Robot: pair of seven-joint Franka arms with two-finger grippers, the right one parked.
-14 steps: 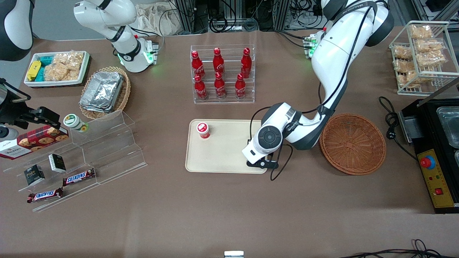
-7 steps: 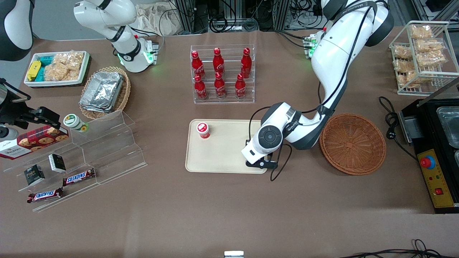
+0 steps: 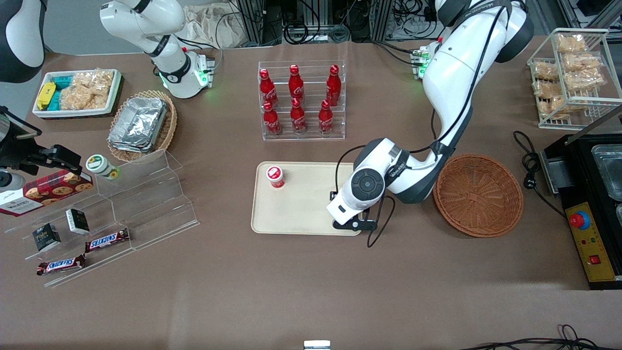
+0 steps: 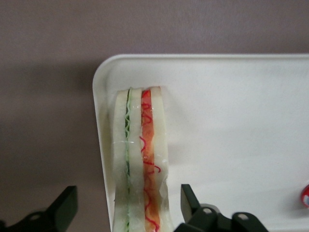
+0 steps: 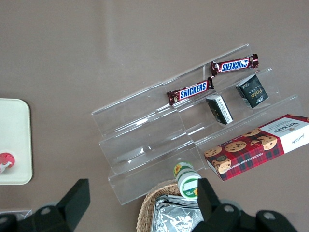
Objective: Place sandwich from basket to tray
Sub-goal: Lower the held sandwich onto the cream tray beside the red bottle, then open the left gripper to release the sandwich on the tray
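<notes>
The sandwich, white bread with green and red filling lines on its edge, lies in the corner of the beige tray that is nearest the basket and the front camera. My left gripper is open just above it. One finger stands on each side and both are clear of the bread. In the front view the wrist hides the sandwich, and the gripper hangs over that corner of the tray. The round reddish-brown basket stands empty beside the tray, toward the working arm's end.
A small red-capped bottle stands on the tray toward the parked arm's end. A clear rack of red cola bottles is farther from the front camera than the tray. A black cable hangs from the wrist. A control box lies at the working arm's end.
The wrist has shifted only slightly over the tray corner. Nothing else has moved.
</notes>
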